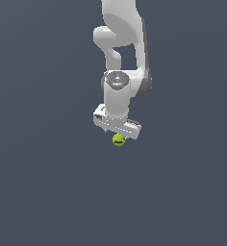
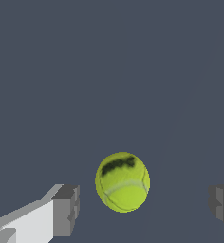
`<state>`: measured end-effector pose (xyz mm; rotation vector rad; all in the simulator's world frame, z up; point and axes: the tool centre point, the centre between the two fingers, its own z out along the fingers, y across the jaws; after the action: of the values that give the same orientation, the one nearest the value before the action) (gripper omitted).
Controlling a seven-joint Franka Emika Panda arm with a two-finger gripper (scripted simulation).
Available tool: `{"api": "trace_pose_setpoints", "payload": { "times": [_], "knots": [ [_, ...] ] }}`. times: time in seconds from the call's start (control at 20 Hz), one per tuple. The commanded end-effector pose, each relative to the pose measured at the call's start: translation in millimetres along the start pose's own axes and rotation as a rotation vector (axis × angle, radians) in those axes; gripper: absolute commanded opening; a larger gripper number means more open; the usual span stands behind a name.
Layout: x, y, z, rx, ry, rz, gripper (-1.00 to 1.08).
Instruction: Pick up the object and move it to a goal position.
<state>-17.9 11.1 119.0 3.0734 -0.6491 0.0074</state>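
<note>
Claw (image 2: 144, 206) hanging wide open, gripping nothing; ball (image 2: 122, 182) sitting between fingers (image 2: 66, 210), directly beneath, gaps both sides.

I record one item only beyond my work: a flat surface (image 1: 43, 182) of uniform dark slate-blue, filling both views from edge to edge. In the wrist view I note faint straight lines crossing this ground (image 2: 180, 71) on a slant, slightly lighter than their surroundings. I see no seam or border on it
</note>
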Motion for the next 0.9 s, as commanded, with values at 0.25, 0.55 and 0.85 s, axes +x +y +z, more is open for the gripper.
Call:
{"api": "trace_pose_setpoints", "payload": {
  "times": [0.25,0.55,0.85],
  "knots": [
    [-14.9,-4.6,16.1,0.000,-0.003,0.170,1.00],
    [-22.5,-6.3,23.9,-0.001,-0.004,0.255,1.00],
    [-25.9,-7.0,27.4,-0.001,-0.005,0.293,1.00]
  ]
}}
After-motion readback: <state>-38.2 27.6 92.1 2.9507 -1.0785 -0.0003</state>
